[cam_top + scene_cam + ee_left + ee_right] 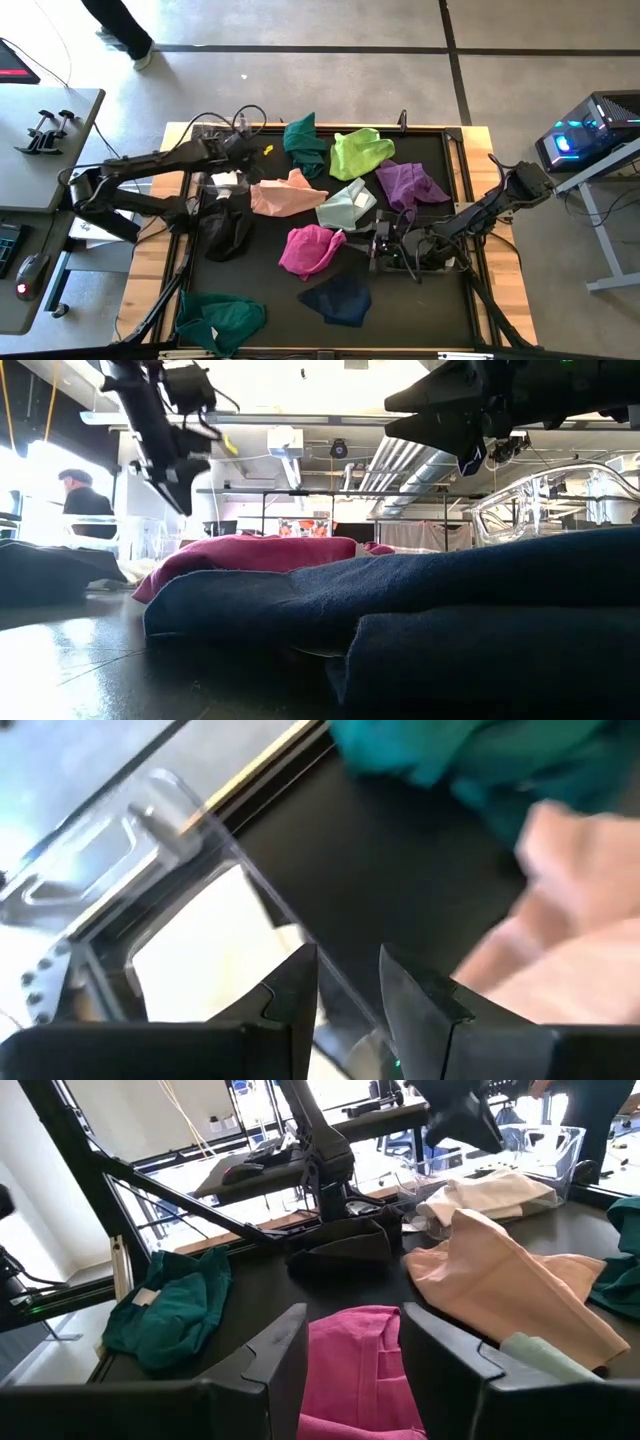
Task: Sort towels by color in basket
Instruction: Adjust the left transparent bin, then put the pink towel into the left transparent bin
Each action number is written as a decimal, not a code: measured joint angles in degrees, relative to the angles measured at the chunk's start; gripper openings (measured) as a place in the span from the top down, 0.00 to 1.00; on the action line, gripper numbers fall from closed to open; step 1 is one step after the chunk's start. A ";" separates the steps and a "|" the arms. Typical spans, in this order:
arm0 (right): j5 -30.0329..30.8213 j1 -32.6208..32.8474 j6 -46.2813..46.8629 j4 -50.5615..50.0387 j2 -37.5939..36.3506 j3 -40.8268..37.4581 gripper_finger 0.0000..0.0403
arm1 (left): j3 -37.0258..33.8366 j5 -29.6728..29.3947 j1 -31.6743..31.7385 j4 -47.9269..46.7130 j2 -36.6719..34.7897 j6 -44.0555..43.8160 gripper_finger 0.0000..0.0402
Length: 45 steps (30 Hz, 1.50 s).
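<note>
Towels lie scattered over the desk (455,300) as the right tool (350,1342), fingers spread, hovers above the limp magenta towel (312,250), best pinched at a raised fold; the left tool (347,982) waits, slightly parted.

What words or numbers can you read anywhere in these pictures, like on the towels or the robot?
No text can be read in any view.
The towels, such as the magenta towel and the lime towel, are plain.
A reddish sign far back in the room in the low view is too blurred to read.
</note>
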 joint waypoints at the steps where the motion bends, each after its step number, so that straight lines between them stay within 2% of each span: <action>1: -0.01 -0.12 -0.03 0.01 0.00 0.00 0.63 | 0.00 0.20 -0.98 0.14 -1.16 0.01 0.75; 8: -0.24 -0.87 -0.03 0.95 -0.24 0.00 0.63 | 0.00 2.84 -11.44 5.00 -6.01 -0.81 0.75; 14: -7.35 -2.57 -2.99 0.35 -3.66 0.28 0.63 | 0.00 6.06 -26.57 17.80 -4.84 6.12 0.75; 17: -9.02 -3.08 -4.59 -0.86 -5.76 0.28 0.63 | 0.00 3.34 -37.49 21.58 -1.51 11.69 0.75; 20: -9.43 -3.17 -5.93 -1.06 -6.76 0.31 0.63 | 0.00 -2.14 -46.76 25.02 3.57 11.94 0.75; 25: -10.49 -3.14 -5.84 -1.22 -6.43 0.31 0.63 | -0.02 -4.42 -55.09 32.24 13.27 6.69 0.75; 29: -10.53 -2.29 -5.71 -1.33 -5.75 0.31 0.63 | -0.02 -11.46 -56.78 43.63 21.20 3.07 0.74; 33: -10.57 -1.19 -5.69 -1.14 -5.73 0.31 0.63 | -0.02 -12.07 -54.94 50.87 27.84 4.95 0.67; 36: -10.57 -0.59 -5.91 -1.07 -5.73 0.31 0.63 | 0.00 -11.79 -51.15 51.80 31.74 0.89 0.58; 41: -10.58 -0.43 -5.97 -1.07 -5.73 0.31 0.63 | 0.02 -8.19 -44.11 52.26 37.17 -11.57 0.43; 45: -10.57 -0.43 -5.91 -1.10 -5.70 0.31 0.63 | 0.11 2.79 -39.99 50.90 40.97 -15.45 0.37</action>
